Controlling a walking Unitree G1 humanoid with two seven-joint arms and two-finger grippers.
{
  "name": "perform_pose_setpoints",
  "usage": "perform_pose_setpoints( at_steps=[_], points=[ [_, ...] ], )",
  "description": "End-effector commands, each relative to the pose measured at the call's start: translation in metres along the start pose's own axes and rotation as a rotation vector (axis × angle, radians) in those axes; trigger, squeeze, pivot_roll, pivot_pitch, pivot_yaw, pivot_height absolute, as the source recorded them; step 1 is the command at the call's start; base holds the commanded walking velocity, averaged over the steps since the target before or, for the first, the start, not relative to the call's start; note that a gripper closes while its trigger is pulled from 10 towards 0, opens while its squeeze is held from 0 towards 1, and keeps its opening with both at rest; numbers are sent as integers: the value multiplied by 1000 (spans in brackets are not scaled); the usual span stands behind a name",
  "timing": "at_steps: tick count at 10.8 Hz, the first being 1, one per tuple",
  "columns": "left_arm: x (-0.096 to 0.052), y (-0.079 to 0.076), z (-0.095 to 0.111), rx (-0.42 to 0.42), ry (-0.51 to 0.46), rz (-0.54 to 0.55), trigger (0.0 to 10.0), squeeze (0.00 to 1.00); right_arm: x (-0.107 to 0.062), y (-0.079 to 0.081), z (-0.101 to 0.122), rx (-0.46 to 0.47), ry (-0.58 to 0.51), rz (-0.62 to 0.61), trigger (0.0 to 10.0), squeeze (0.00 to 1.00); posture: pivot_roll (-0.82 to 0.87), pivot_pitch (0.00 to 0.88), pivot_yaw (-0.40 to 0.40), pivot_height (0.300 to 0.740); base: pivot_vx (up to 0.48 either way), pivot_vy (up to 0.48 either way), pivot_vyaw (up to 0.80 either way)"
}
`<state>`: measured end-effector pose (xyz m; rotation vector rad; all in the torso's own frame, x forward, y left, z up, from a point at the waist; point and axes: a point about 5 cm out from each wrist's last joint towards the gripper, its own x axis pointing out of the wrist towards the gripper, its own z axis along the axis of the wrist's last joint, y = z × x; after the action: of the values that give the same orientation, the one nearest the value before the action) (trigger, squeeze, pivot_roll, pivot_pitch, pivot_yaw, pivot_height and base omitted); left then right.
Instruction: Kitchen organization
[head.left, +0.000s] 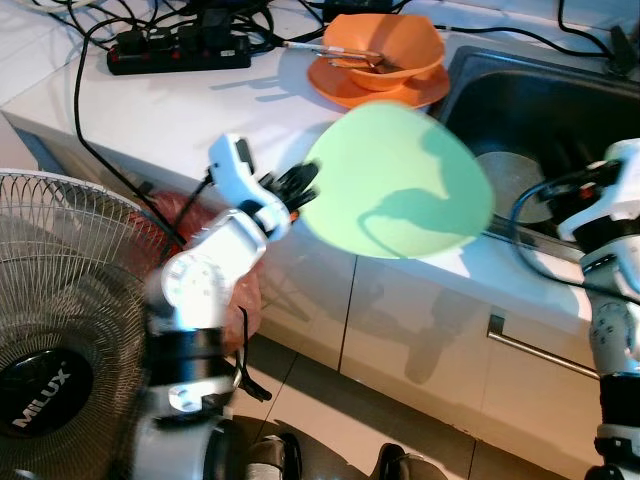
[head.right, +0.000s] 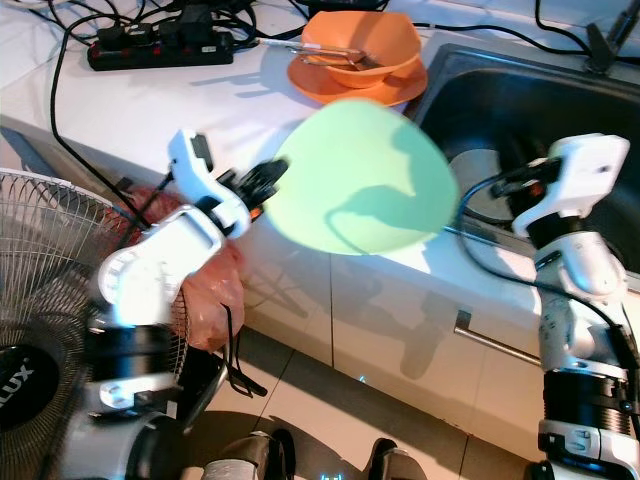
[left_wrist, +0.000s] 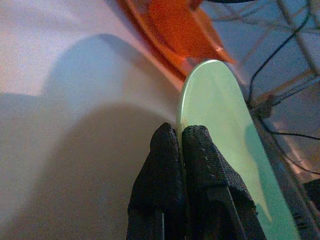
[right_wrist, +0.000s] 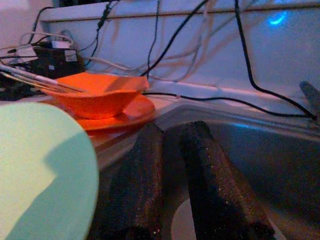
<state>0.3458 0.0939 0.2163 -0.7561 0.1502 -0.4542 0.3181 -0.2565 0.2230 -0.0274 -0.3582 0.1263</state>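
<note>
Left gripper (left_wrist: 181, 150): fingers clamped on green plate (head.left: 400, 185) rim, above counter (head.left: 150, 110) | Right gripper (right_wrist: 172, 165): empty, slightly apart over sink (head.left: 560, 110) | Advice: keep plate level, clear orange bowl (head.left: 385, 50).

A home kitchen: a white bench (head.left: 200, 110) holds a steel sink (head.left: 520, 100) set into it, with cupboard doors and a bar handle (head.left: 540, 350) below. An orange bowl (head.left: 385, 45) sits on an orange plate (head.left: 340, 88) beside the sink. A power strip (head.left: 180, 52) with cables lies on the bench, a fan (head.left: 60, 330) stands on the tiled floor (head.left: 330, 420).
</note>
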Motion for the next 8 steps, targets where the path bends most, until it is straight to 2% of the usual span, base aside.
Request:
perform_pose_setpoints(
  at_steps=[1, 6, 8],
  points=[
    [-3, -3, -1, 7, -16, -28, 10000, 0, -1, -2, 4, 39, -17, -23, 10000, 0, 22, 178, 45, 740, 0, 0, 0],
    [1, -21, -5, -60, -72, -93, 10000, 0, -2, -9, 3, 140, -4, -69, 10000, 0, 18, 182, 40, 740, 0, 0, 0],
    [2, -24, -3, -94, -98, -114, 10000, 0, -3, -9, 2, 144, 3, -67, 10000, 0, 18, 182, 35, 740, 0, 0, 0]
  ],
)
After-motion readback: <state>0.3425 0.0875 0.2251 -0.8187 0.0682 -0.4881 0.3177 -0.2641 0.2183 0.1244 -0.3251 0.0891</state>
